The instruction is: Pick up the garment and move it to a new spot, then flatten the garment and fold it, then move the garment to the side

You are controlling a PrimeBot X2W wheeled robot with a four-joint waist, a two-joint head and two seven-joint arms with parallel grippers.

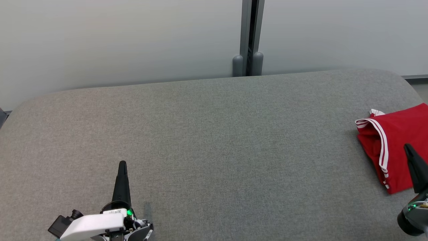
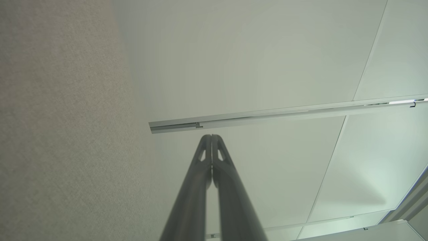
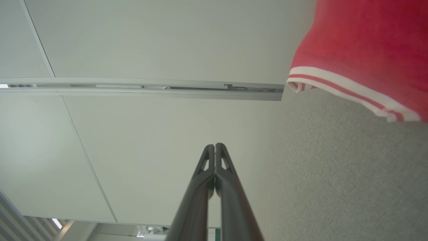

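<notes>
One garment (image 1: 394, 140) is lying folded at the far right of the grey worktop (image 1: 214, 134), running off the head view's edge. Two grippers are showing there. The left gripper (image 1: 122, 164) is pointing up over bare worktop at lower left, well apart from the garment. The right gripper (image 1: 406, 146) is overlapping the red cloth. The right wrist view is adding detail: its two fingers (image 3: 200, 187) are pressing together, grasping nothing, beside the striped hem (image 3: 337, 85). The left wrist view is showing the left pair likewise clenched and empty, pointing at the wall (image 2: 254, 60).
</notes>
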